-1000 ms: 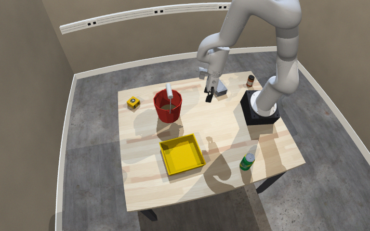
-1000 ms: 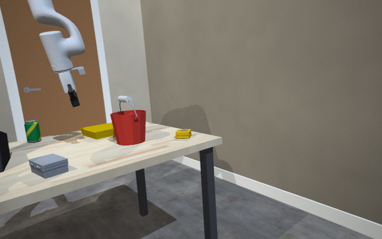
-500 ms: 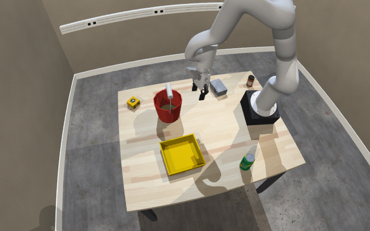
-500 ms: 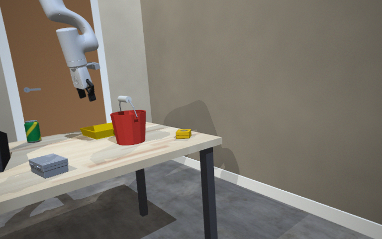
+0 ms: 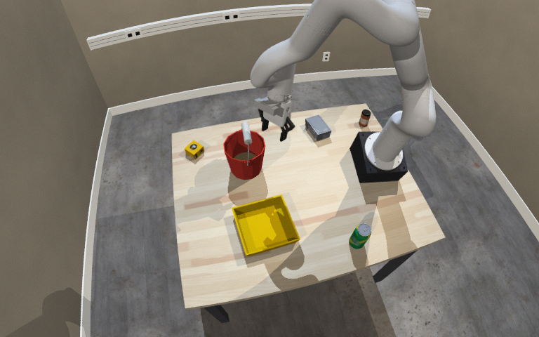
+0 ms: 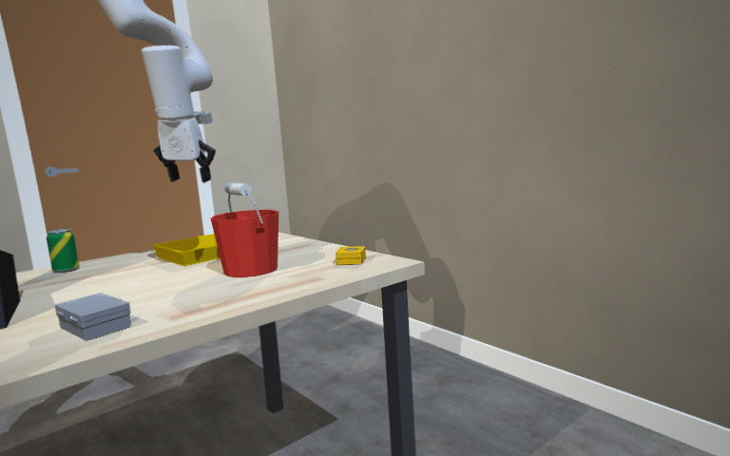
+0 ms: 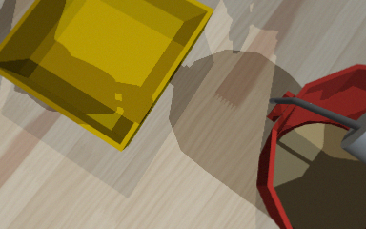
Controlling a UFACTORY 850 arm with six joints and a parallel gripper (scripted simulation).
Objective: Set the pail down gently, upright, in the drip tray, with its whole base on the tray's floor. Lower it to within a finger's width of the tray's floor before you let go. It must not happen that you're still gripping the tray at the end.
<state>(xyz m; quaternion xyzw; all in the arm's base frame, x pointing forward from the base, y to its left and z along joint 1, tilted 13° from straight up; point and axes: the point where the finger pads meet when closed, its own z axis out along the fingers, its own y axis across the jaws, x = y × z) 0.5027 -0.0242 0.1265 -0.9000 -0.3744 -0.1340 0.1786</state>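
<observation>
A red pail stands upright on the wooden table, its wire handle raised with a white grip on top. A yellow drip tray lies empty on the table in front of the pail, apart from it. My gripper is open and empty. It hangs in the air beside the pail, a little above the level of the handle's grip. Its fingers do not show in the wrist view.
A grey box, a small yellow block, a green can and a brown jar stand on the table. The arm's black base sits at the right.
</observation>
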